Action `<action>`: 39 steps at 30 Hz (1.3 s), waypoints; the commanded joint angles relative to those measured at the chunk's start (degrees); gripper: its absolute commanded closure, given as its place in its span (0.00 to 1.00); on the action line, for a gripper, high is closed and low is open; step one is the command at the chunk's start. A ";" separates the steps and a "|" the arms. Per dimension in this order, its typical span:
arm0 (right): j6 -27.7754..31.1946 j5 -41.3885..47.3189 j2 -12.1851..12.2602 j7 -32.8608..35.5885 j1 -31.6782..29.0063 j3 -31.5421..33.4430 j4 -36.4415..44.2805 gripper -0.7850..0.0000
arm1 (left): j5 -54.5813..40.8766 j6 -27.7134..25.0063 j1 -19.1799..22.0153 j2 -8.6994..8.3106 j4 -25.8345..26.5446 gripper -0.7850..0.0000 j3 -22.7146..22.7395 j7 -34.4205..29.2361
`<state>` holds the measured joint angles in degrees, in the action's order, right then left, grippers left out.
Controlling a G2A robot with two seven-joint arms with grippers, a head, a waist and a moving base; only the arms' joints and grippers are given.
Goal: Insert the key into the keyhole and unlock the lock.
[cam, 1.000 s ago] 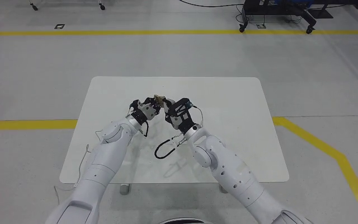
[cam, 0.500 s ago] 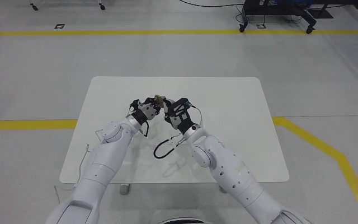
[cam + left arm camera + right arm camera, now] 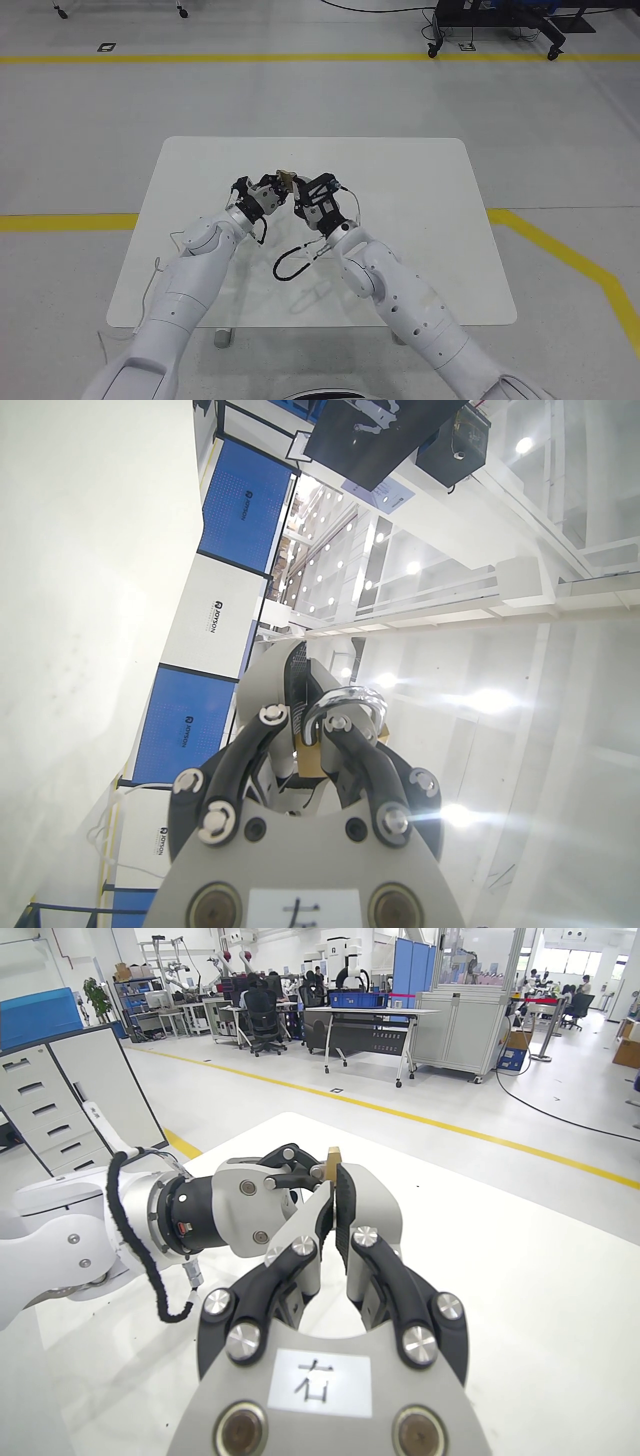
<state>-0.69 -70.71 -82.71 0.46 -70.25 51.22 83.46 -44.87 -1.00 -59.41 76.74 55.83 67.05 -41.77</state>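
Top view: the two arms meet over the white table [image 3: 420, 270], toward 11 o'clock from its middle. The brass lock [image 3: 286, 178] sits between the two claws, held off the tabletop. The left gripper [image 3: 268, 190] is at the lock's 9 o'clock and the right gripper [image 3: 305, 192] at its 3 o'clock, both close against it. The key is too small to make out from here

Left wrist view: the left gripper [image 3: 306, 720] is clamped on the lock [image 3: 307, 760], its black fingers shut on the chrome shackle. The chrome shackle [image 3: 352, 696] curves over one finger and looks closed. One padded finger of the left gripper lies just beside the lock

Right wrist view: the right gripper [image 3: 334, 1178] has its ribbed pads drawn together, with only a thin dark line between them. A small brass piece [image 3: 333, 1159] pokes out at the tips, and I cannot tell whether it is the key or a corner of the lock. The left gripper [image 3: 305, 1168] faces it, touching at that same brass piece, above the table
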 commanded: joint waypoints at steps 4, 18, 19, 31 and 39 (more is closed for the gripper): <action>-0.71 -0.56 -0.22 0.71 0.17 -0.09 -0.11 1.00 | 1.17 -0.88 -0.04 -0.01 0.08 1.00 0.05 0.42; -1.18 -0.35 -0.81 1.34 0.32 0.11 -0.53 0.97 | 2.31 -1.58 -0.12 0.04 -0.26 1.00 0.38 0.65; -1.13 -0.38 -0.82 1.34 0.29 0.17 -0.52 0.97 | 2.32 -1.58 -0.10 0.05 -0.29 1.00 0.39 0.63; -0.68 -0.47 -1.04 1.01 -0.39 0.78 -0.03 0.88 | 2.54 -1.53 0.14 0.18 -0.76 1.00 0.52 0.38; -0.34 -0.50 -1.12 1.21 -0.75 1.29 0.15 0.93 | 2.74 -1.33 0.40 0.30 -1.07 1.00 0.46 0.25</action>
<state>-1.10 -71.20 -83.82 1.66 -70.98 52.48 83.59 -42.15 -2.34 -59.04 77.03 54.78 67.50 -41.50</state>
